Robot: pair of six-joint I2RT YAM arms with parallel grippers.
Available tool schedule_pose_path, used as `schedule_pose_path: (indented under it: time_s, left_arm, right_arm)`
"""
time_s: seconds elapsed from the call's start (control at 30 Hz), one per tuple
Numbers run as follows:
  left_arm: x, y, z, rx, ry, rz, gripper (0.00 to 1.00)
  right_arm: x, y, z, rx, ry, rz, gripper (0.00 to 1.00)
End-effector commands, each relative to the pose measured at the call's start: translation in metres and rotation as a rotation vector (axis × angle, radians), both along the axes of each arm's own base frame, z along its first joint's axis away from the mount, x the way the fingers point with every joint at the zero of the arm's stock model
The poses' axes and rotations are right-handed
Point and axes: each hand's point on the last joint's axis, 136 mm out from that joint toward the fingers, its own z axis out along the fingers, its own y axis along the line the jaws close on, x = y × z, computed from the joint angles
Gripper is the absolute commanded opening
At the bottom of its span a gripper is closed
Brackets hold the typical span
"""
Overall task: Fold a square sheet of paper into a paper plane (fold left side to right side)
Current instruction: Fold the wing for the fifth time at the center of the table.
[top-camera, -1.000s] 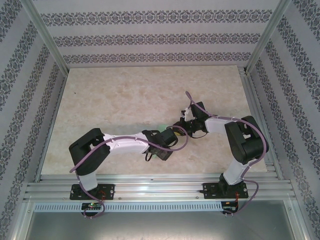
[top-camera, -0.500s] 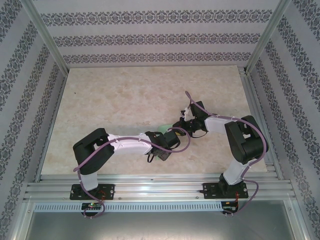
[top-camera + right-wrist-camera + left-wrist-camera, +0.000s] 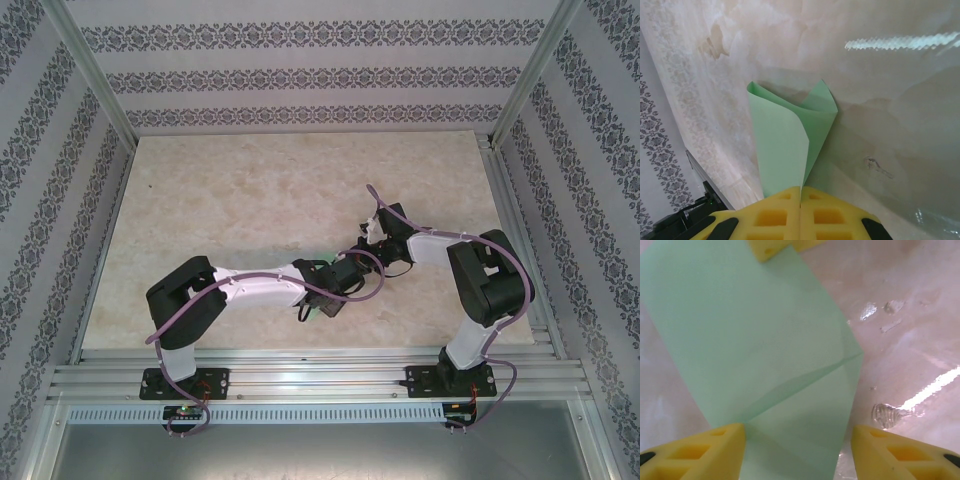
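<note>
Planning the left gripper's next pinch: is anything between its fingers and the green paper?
Nothing visible does. The square sheet of paper sits directly between the spread fingers of the left gripper, and the right gripper pinches its far end, clear of them.

Far tabletop (image 3: 260,180): bare, plenty of room to pass.
Middle: left end effector (image 3: 797,432) and right end effector (image 3: 800,191) crowd close at the square sheet of paper (image 3: 750,340).
Sides: patterned walls (image 3: 45,200) and frame posts (image 3: 87,65) hem it in.
</note>
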Motion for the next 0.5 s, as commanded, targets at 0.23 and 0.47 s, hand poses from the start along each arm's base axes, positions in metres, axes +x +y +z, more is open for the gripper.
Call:
schedule_pose_path:
  time_s: [0.23, 0.47]
  left_arm:
    - [-0.0027, -0.0003, -0.0020, 0.035, -0.006, 0.012, 0.41]
    - [-0.0046, -0.0020, -0.0022, 0.010, 0.006, 0.022, 0.31]
  right_arm:
    - [0.0041, 0.0031, -0.0003, -0.009, -0.023, 0.017, 0.03]
    - [0.0047, 0.0038, 0.0014, -0.006, -0.025, 0.018, 0.05]
